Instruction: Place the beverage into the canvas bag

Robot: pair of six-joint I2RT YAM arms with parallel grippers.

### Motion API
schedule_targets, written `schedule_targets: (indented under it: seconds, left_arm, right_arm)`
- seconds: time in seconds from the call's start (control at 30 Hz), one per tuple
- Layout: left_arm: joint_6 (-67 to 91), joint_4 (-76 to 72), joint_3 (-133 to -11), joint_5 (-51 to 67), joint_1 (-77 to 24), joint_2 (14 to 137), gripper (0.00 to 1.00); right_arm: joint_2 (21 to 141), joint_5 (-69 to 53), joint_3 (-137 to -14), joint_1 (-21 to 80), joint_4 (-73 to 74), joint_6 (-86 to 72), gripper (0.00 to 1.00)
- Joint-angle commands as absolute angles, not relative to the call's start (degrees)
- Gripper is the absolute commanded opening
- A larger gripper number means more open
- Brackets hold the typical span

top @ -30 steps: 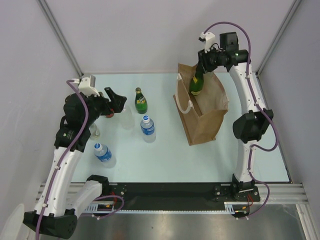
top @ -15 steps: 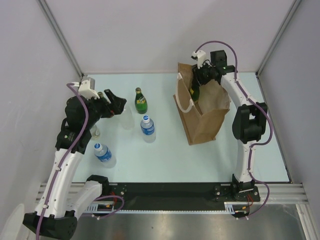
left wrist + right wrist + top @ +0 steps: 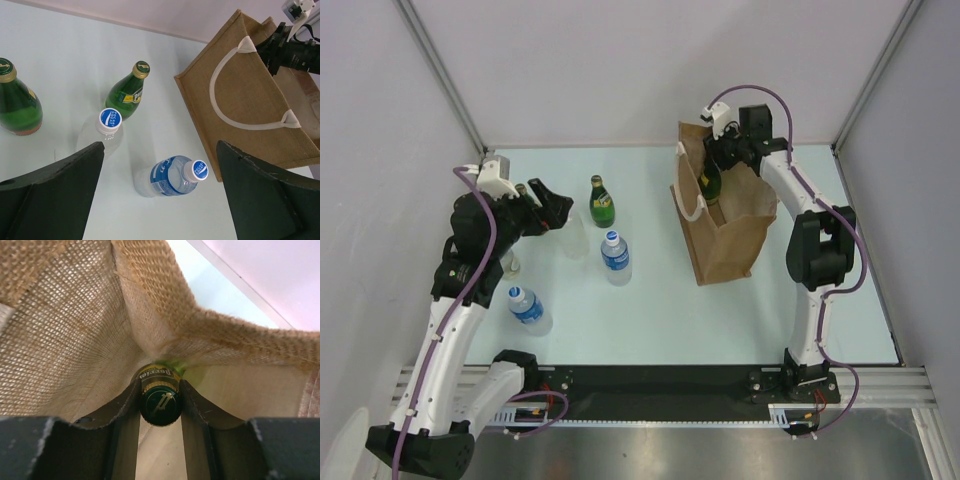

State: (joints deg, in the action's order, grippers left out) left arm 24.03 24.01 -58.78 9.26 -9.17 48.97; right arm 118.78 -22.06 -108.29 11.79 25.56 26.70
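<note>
The tan canvas bag [image 3: 732, 222] with white loop handles stands upright at the right of the table; it also shows in the left wrist view [image 3: 250, 105]. My right gripper [image 3: 718, 158] reaches into the bag's open top at its far end, shut on the neck of a green glass bottle [image 3: 710, 181]. In the right wrist view the fingers clamp the bottle's green cap [image 3: 160, 402] inside the burlap walls [image 3: 75, 340]. My left gripper [image 3: 545, 207] is open and empty, hovering over the bottles at the left.
On the table stand a green bottle [image 3: 601, 202], a blue-label water bottle [image 3: 615, 257], a clear bottle [image 3: 574, 232] and another water bottle [image 3: 529, 309]. A further green bottle [image 3: 17, 102] shows in the left wrist view. Grey walls enclose the table.
My right gripper has lowered the green bottle from above the bag down into its open top. The left arm has shifted only slightly.
</note>
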Motion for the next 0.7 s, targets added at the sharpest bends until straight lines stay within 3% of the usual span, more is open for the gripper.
schedule_targets:
  seconds: [0.0,0.17,0.27,0.37,0.53,0.67]
  left_arm:
    - [24.96,21.45,-58.89,10.46,-8.7,48.78,1.0]
    - [25.22,21.27,-59.24,11.42,-8.7,49.22,1.0]
    - [26.01,21.09,-60.2,14.23,-8.79,50.35,1.0]
    - [26.8,21.18,-61.52,17.31,-9.14,52.02,1.0]
    - [26.55,22.4,-63.71,19.07,-11.59,54.31,1.0]
    - [24.61,26.36,-66.0,16.1,-15.37,56.51,1.0]
  right_arm:
    - [113.55,-19.34,-108.72,11.6,17.05,28.22,0.09]
    - [113.82,-18.98,-109.16,10.99,18.1,26.72,0.45]
    - [113.56,-20.13,-111.53,10.46,19.77,25.05,0.6]
    - [112.94,-21.0,-113.73,10.2,21.79,23.65,0.67]
    - [110.22,-24.51,-115.92,9.84,26.35,21.71,0.7]
    - [107.41,-31.18,-116.98,9.58,30.93,21.7,0.77]
